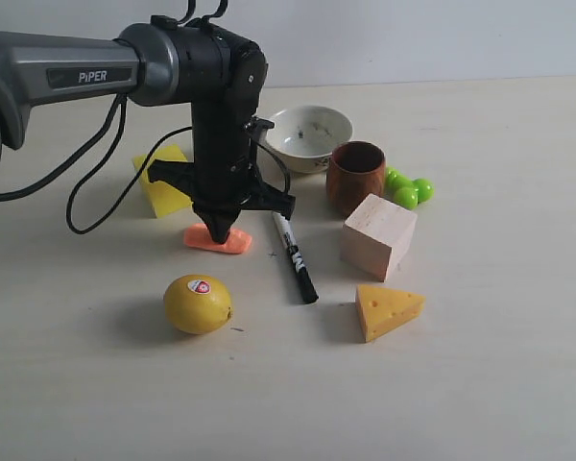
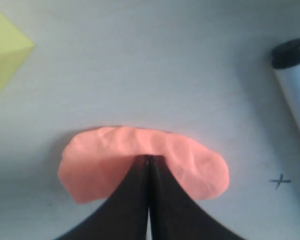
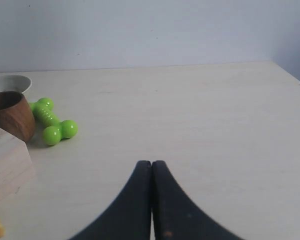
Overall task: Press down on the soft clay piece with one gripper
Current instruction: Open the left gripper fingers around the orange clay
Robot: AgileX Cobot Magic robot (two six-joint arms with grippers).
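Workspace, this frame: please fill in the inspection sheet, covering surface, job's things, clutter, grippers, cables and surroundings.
Surface: pale table, no spills seen; a small pen cross beside the marker.
Job's things: soft clay piece lies flat under the left gripper.
Clutter: lemon, cheese wedge, wooden block, marker, brown cup, white bowl, green toy, yellow piece behind the arm.
Grippers: left gripper shut, tip on the clay's top; right gripper shut over bare table, holding nothing.
Cables: black cables hang in loops from the left arm, clear of the clay.
Surroundings: plain wall; nothing else seen.
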